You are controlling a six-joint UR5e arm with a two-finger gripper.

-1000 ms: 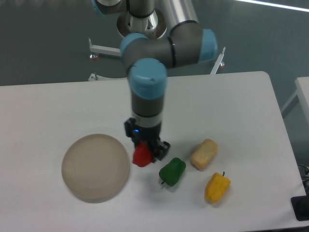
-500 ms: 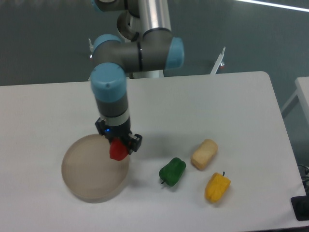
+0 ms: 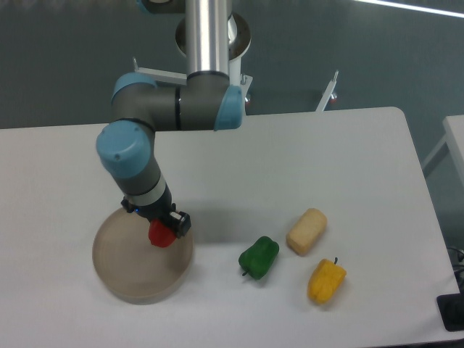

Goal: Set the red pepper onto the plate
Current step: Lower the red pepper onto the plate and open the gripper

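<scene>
Gripper: the gripper pointed down over the right part of the plate, its fingers pinching the red pepper between them.
Red pepper: the red pepper was held in that grip above the plate's right half; whether it touched the plate surface could not be told.
Plate: the plate lay on the near left part of the table, beige and round.
Green pepper: the green pepper lay on the table to the right of the plate, apart from it.
Bread roll: a pale bread roll lay just right of the green pepper, a little farther back.
Yellow pepper: the yellow pepper lay nearer than the roll, right of the table's middle.
</scene>
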